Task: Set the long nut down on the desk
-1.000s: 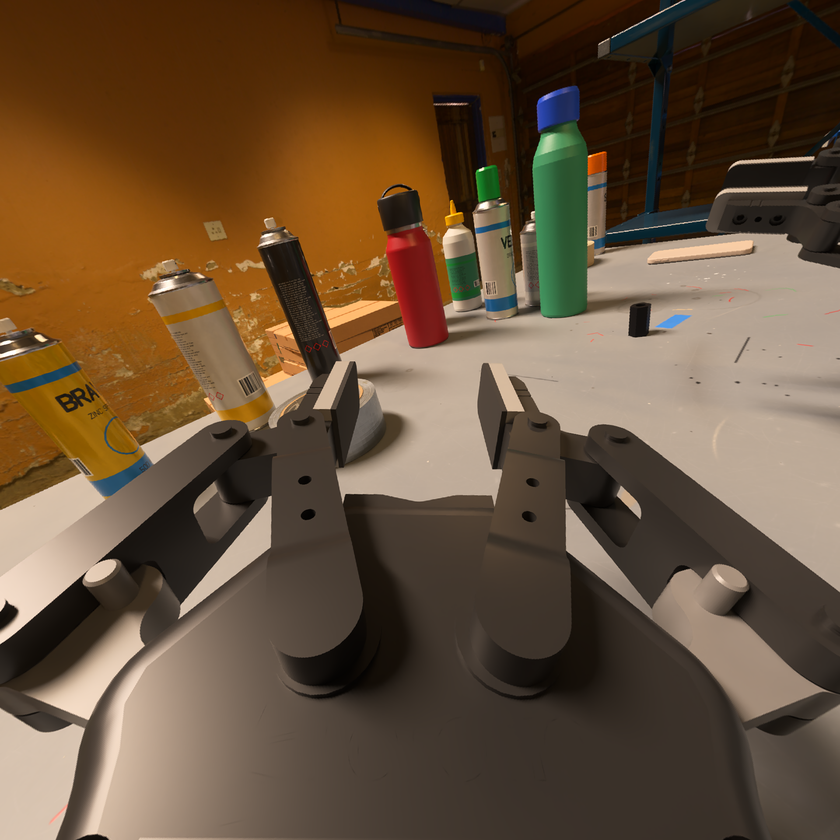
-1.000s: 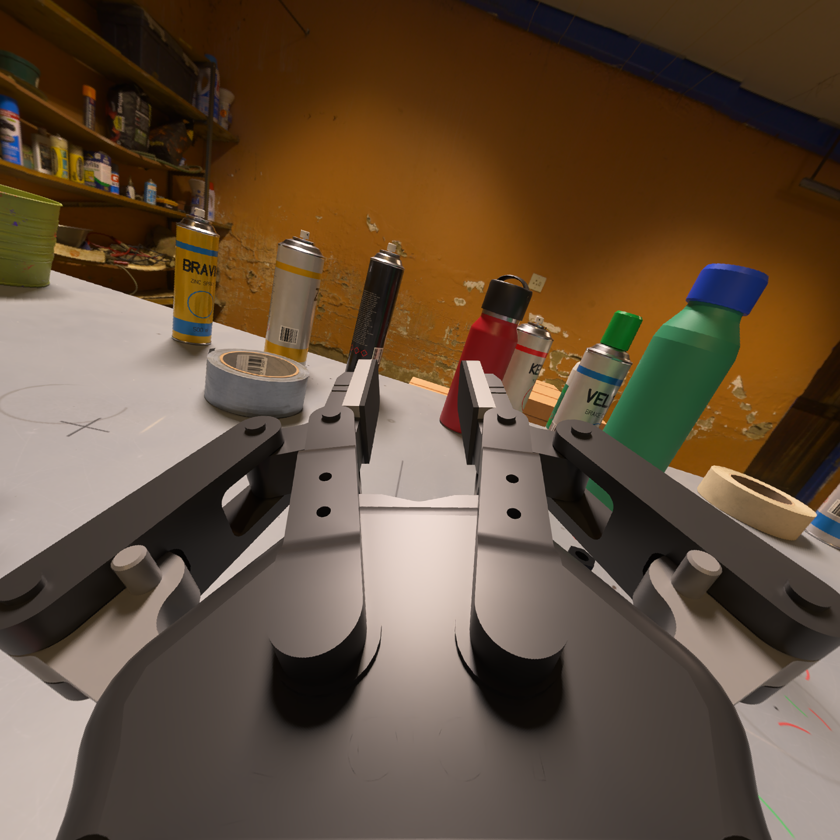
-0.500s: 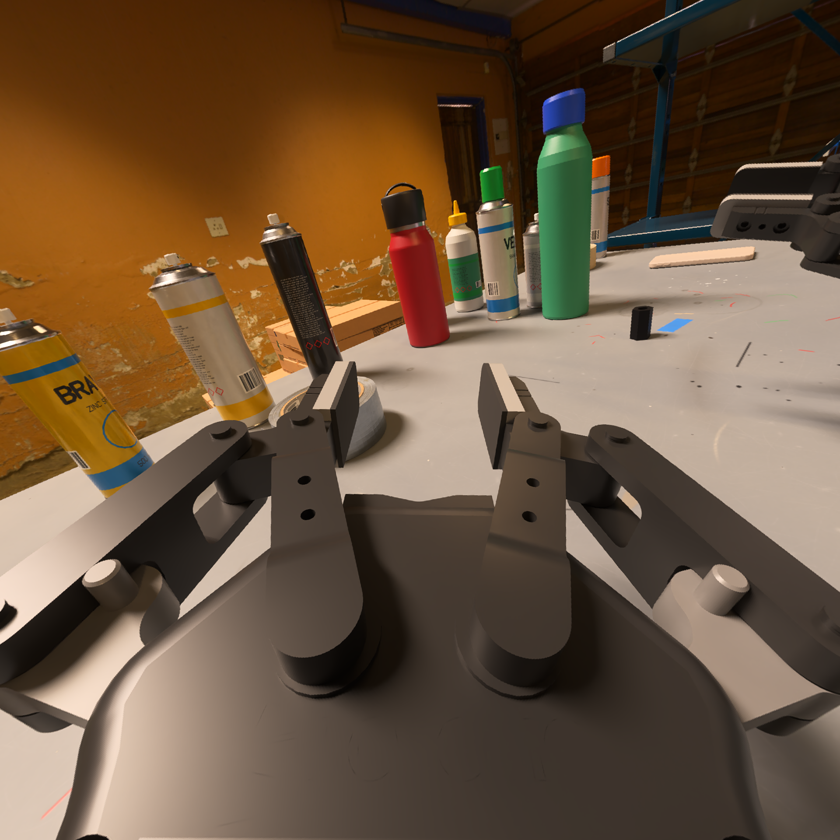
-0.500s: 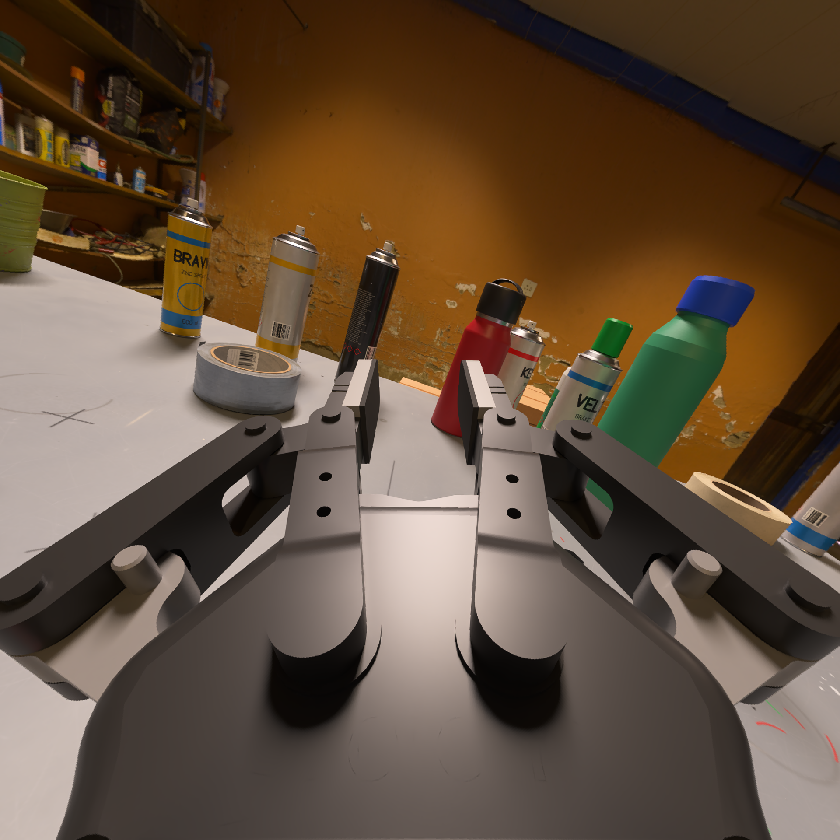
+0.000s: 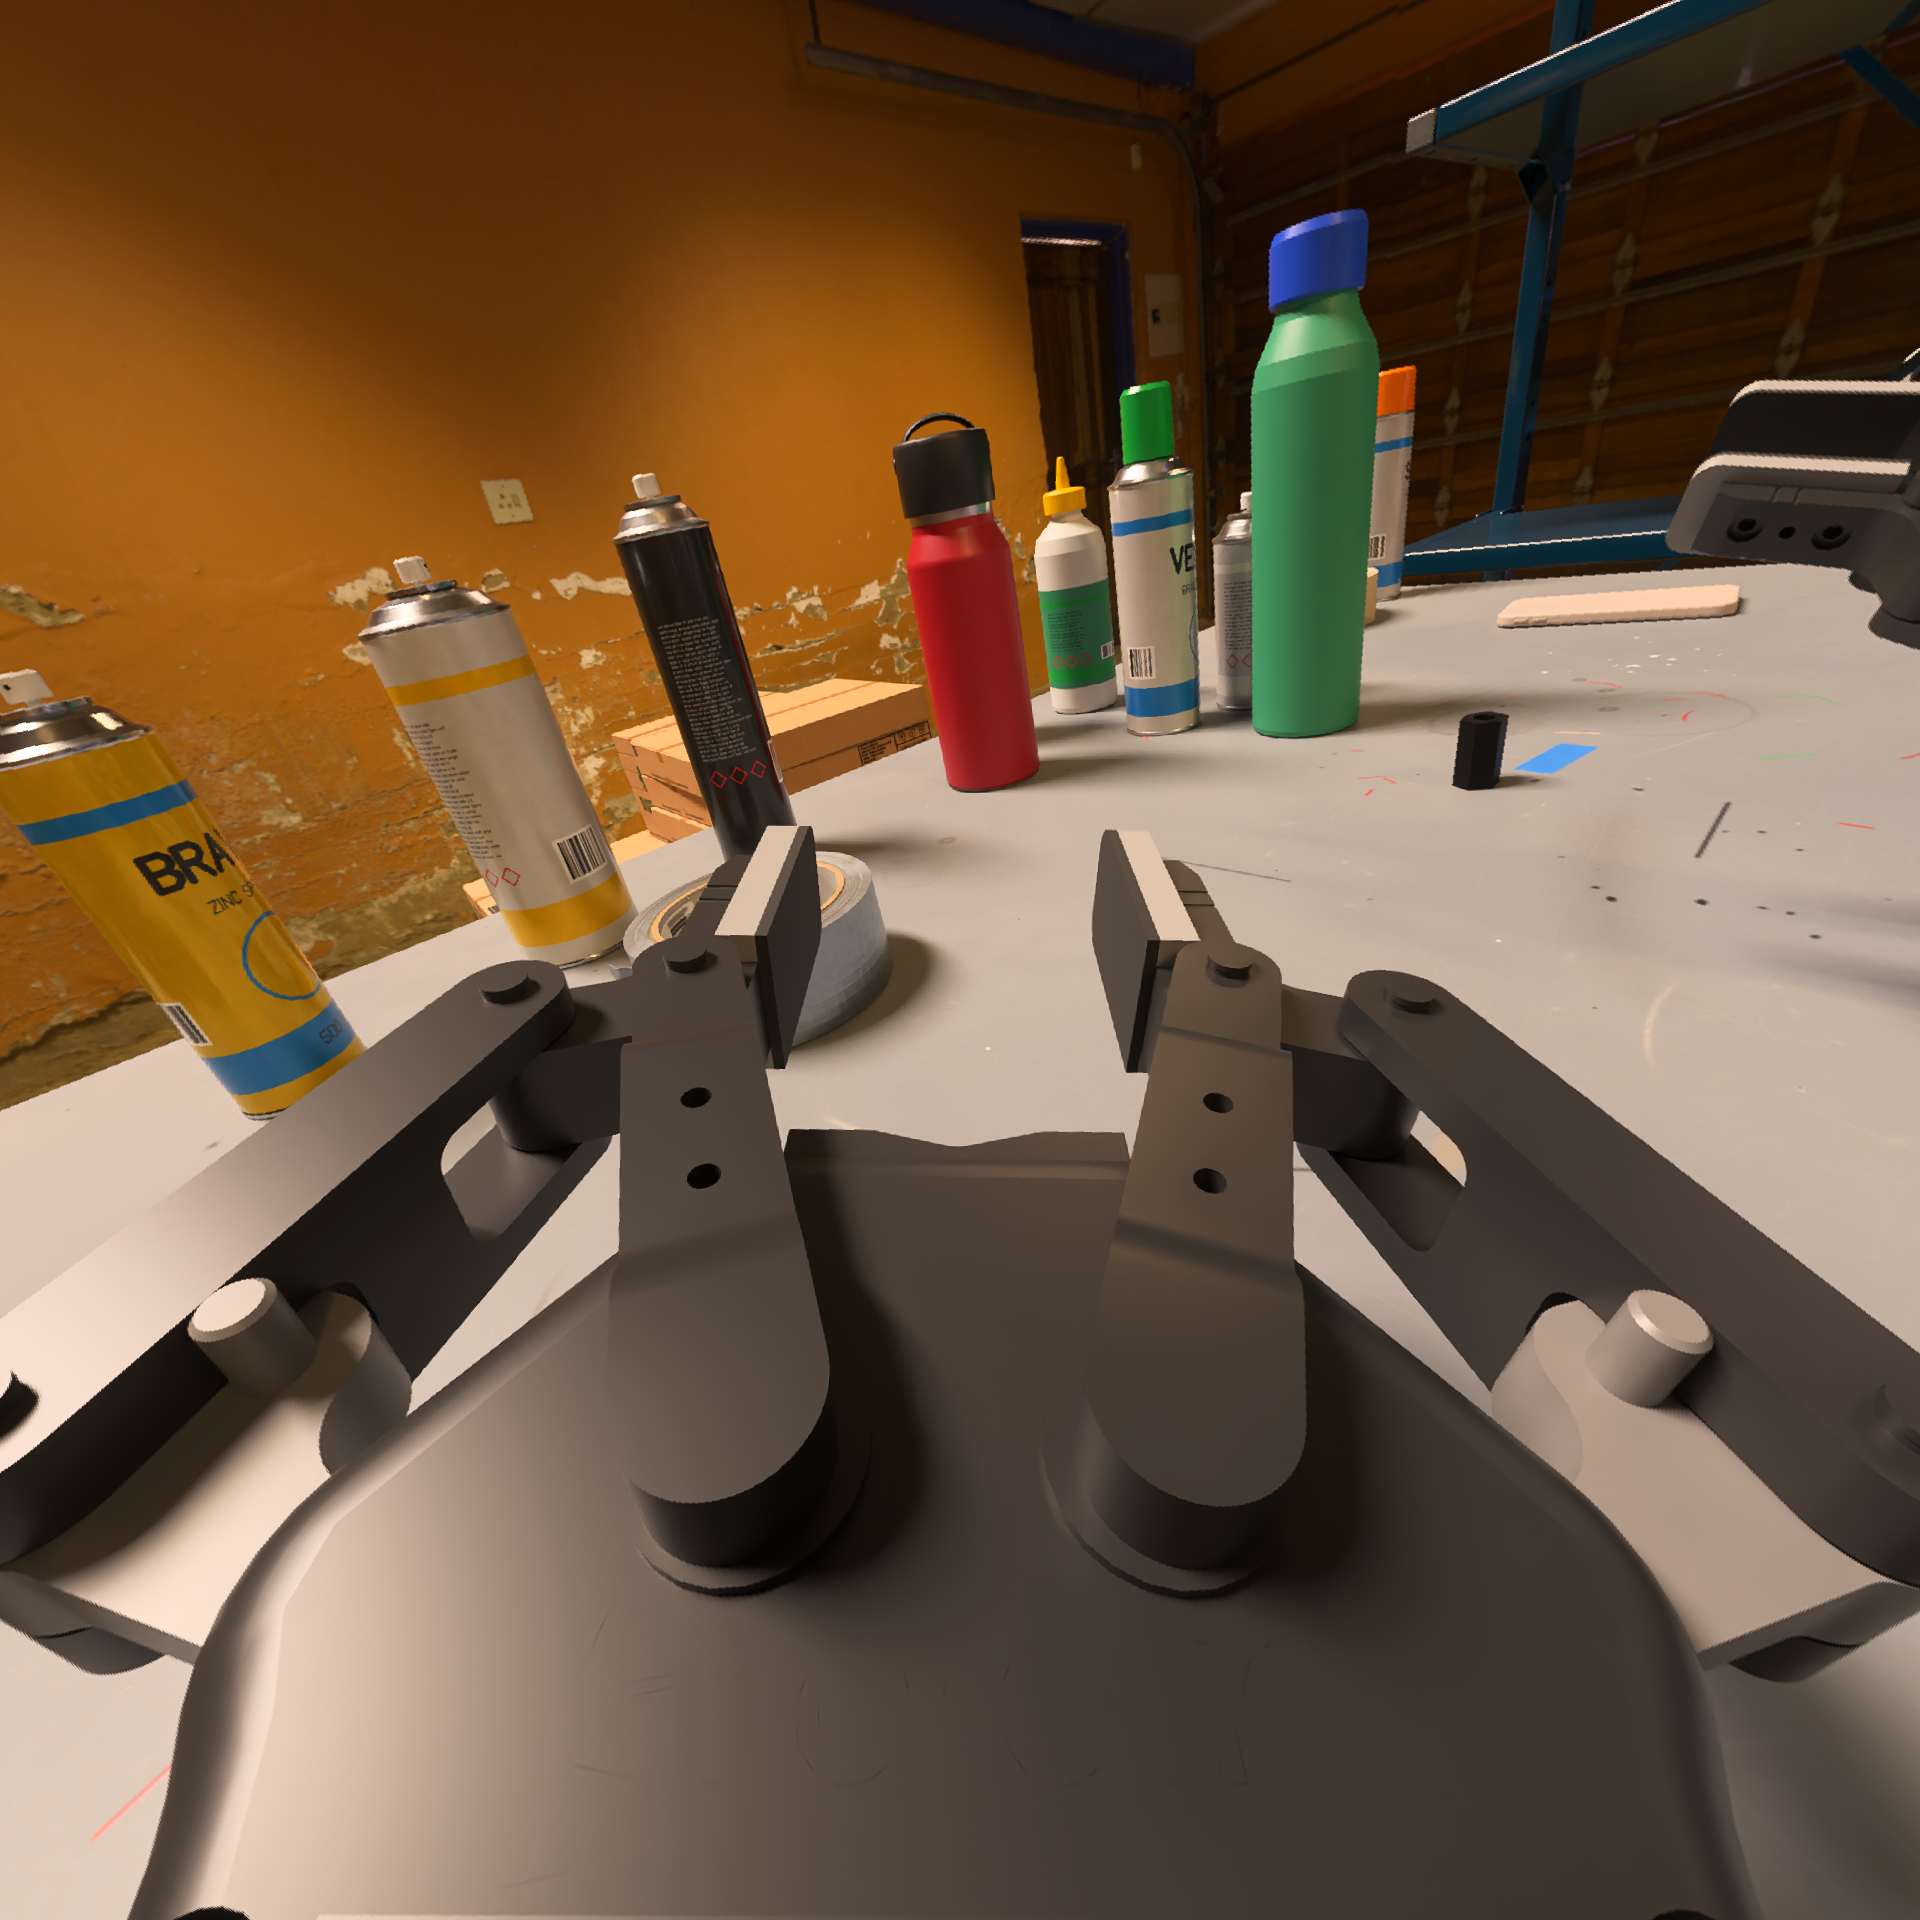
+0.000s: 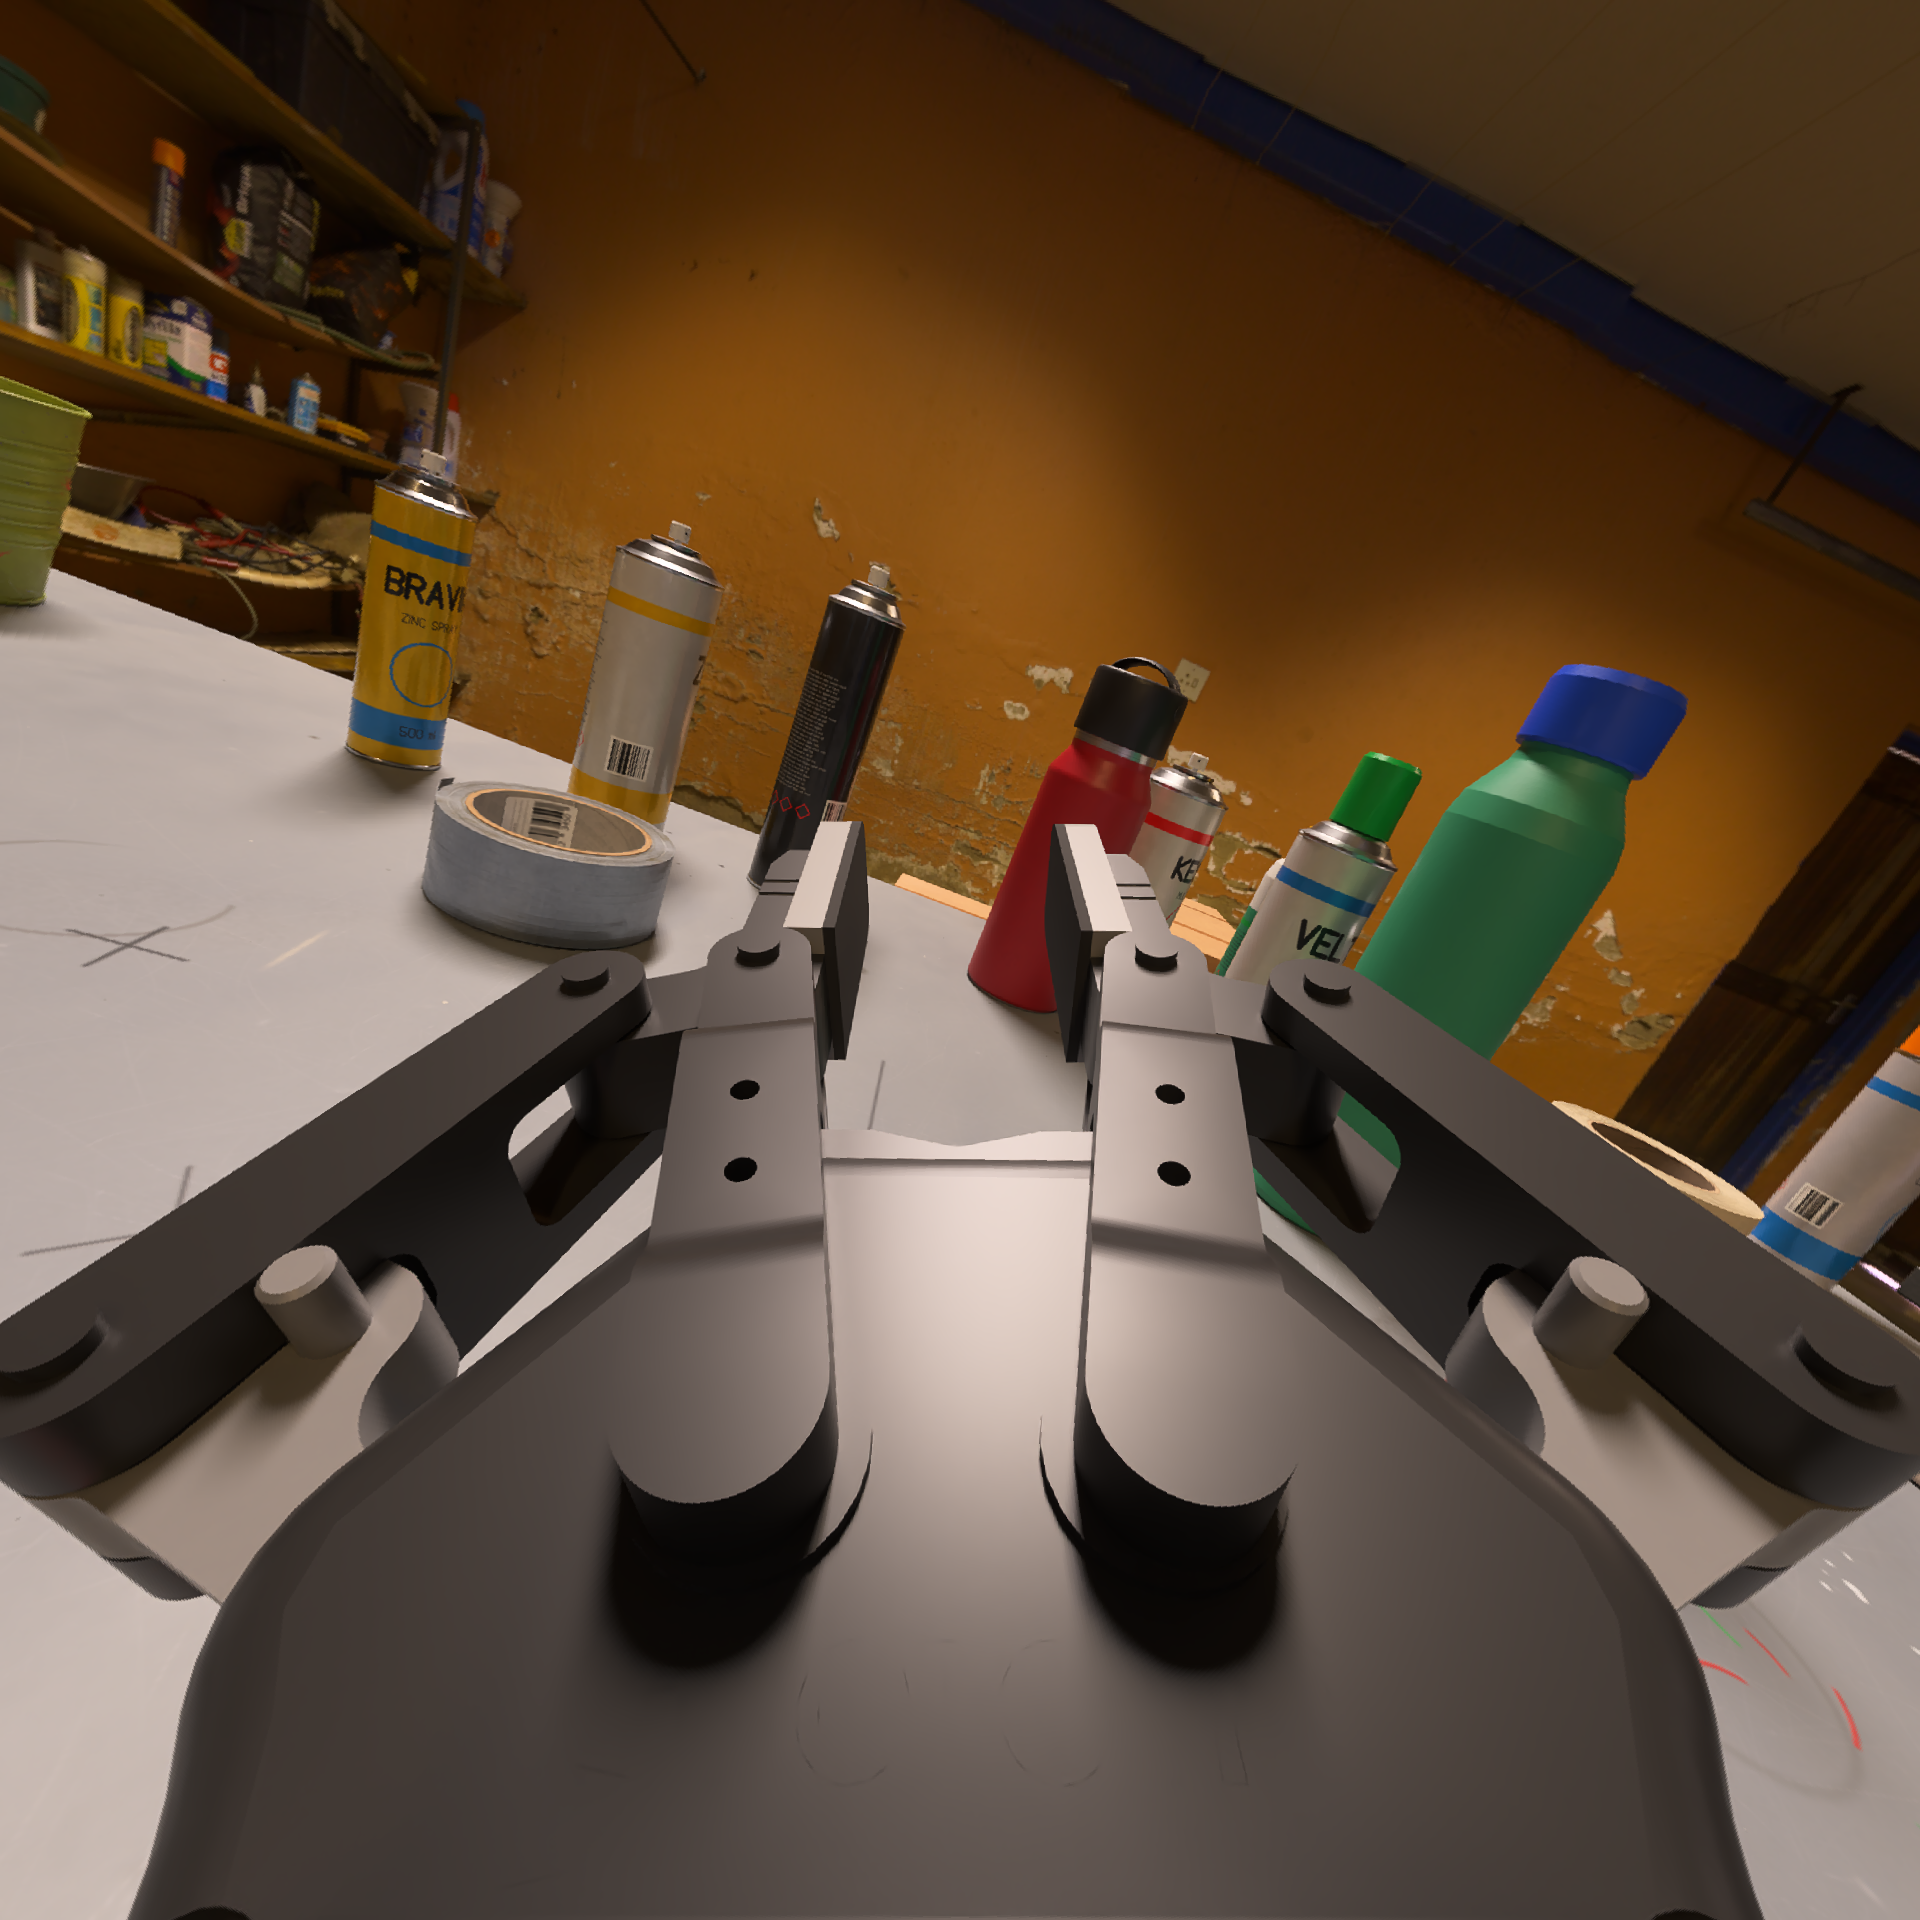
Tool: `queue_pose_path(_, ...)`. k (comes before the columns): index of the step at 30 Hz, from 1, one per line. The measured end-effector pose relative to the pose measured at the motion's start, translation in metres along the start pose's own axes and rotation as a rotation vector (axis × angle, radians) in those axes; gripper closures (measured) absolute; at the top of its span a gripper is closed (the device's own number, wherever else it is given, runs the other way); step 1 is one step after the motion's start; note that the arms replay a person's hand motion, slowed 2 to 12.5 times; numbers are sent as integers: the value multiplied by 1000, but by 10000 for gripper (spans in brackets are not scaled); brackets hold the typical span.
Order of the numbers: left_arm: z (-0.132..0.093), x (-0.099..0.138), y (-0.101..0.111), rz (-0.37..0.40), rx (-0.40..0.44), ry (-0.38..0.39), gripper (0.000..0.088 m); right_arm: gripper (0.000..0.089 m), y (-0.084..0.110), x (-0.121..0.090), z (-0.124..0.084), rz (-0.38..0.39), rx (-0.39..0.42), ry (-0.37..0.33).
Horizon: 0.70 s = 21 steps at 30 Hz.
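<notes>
The long nut [image 5: 1478, 750], small, black and hexagonal, stands upright on the grey desk [image 5: 1558, 935], far ahead and to the right in the left wrist view, beside a blue mark [image 5: 1555, 757]. My left gripper [image 5: 956, 914] is open and empty, low over the desk, well short of the nut. My right gripper [image 6: 956, 914] is open and empty, tilted, above the desk [image 6: 156, 831]; the nut does not show in its view. The right arm's body [image 5: 1808, 488] shows at the far right edge of the left wrist view.
A row stands along the desk's back edge: yellow can [image 5: 156, 894], white-and-yellow can [image 5: 499, 758], black can [image 5: 707, 665], red flask [image 5: 971, 634], green bottle [image 5: 1309, 488]. Grey tape roll [image 6: 545, 862] lies on the desk, beige tape roll [image 6: 1662, 1174] and green bucket [image 6: 31, 488] too.
Both wrist views have shifted slightly: the left tilted a little, and the right rose and tilted. Both grippers stay open.
</notes>
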<state>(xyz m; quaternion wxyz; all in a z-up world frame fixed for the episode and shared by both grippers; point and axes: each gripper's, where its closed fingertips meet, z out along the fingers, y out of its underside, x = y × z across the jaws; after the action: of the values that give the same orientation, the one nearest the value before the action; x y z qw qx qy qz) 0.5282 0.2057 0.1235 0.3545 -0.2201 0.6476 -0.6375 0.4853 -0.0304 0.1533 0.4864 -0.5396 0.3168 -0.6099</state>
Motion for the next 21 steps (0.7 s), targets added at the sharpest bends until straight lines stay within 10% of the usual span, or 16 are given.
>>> queue_pose_path(21,-2,-4,-2,9,6,-17,404,551,14,13,-2,-21,-125,31)
